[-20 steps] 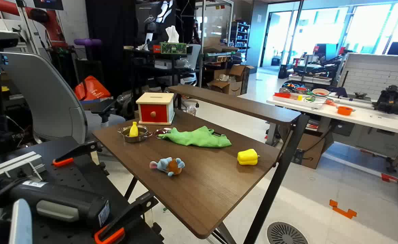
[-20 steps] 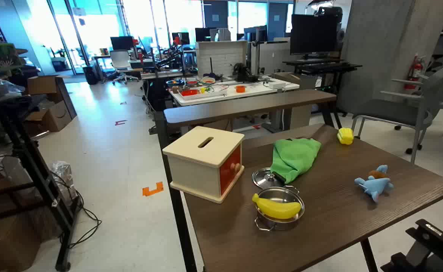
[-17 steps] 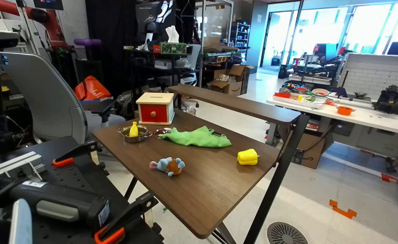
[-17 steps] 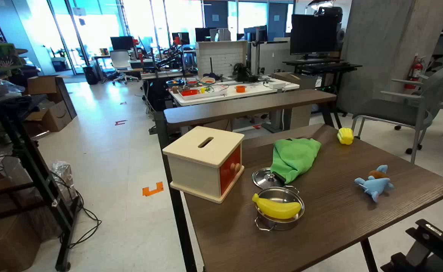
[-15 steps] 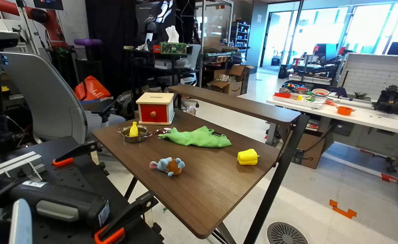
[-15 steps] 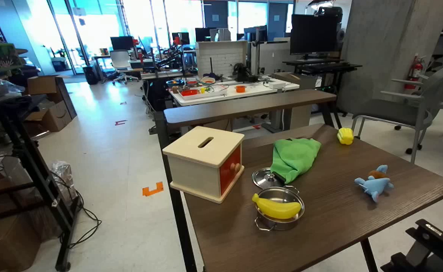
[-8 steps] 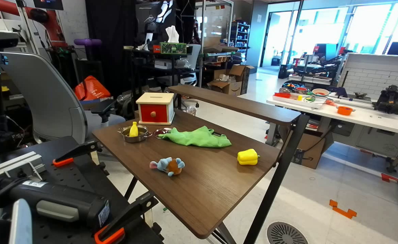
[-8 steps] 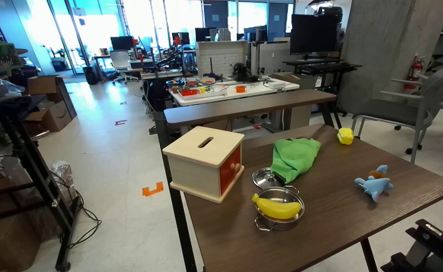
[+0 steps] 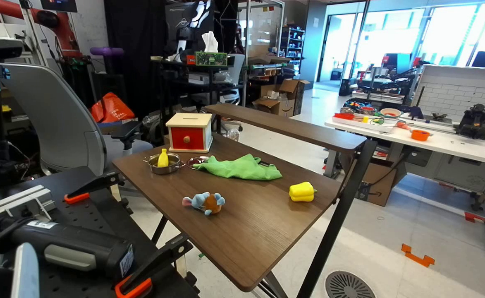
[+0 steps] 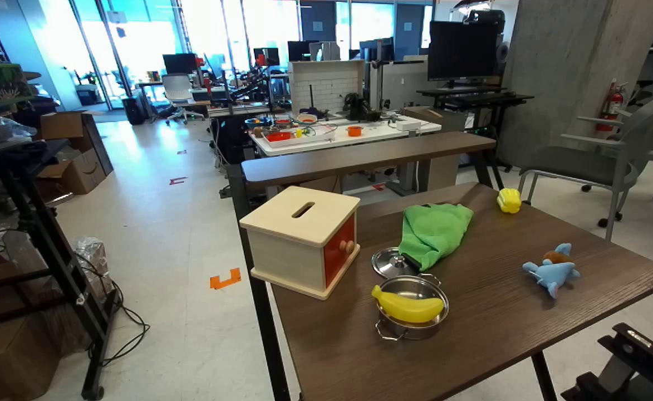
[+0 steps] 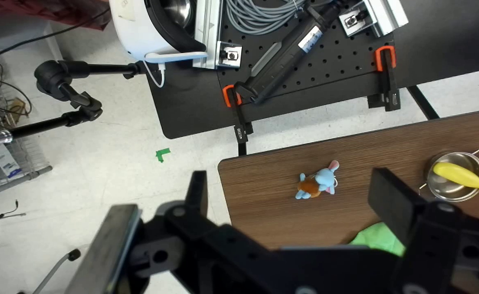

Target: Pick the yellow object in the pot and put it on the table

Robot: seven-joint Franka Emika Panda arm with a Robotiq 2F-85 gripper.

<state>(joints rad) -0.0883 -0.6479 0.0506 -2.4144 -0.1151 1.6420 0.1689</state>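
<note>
In the wrist view you are pointing the gripper [image 11: 291,188], spread wide, straight down toward the table [image 11: 264,208]. The banana [image 11: 460,175] is lying in the pot [image 11: 443,189], over on the right.

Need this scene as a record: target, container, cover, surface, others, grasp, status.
target: yellow banana, lying in the pot, one end over the rim
container: grey metal, round, two handles
cover: lid, off, beside the pot, next to the green cloth
surface: brown table
others: wooden box with red front; blue-and-brown plush toy; yellow bell pepper
grasp: pincer open, holding nothing; shows only in the wrist view
status: banana not yet picked
</note>
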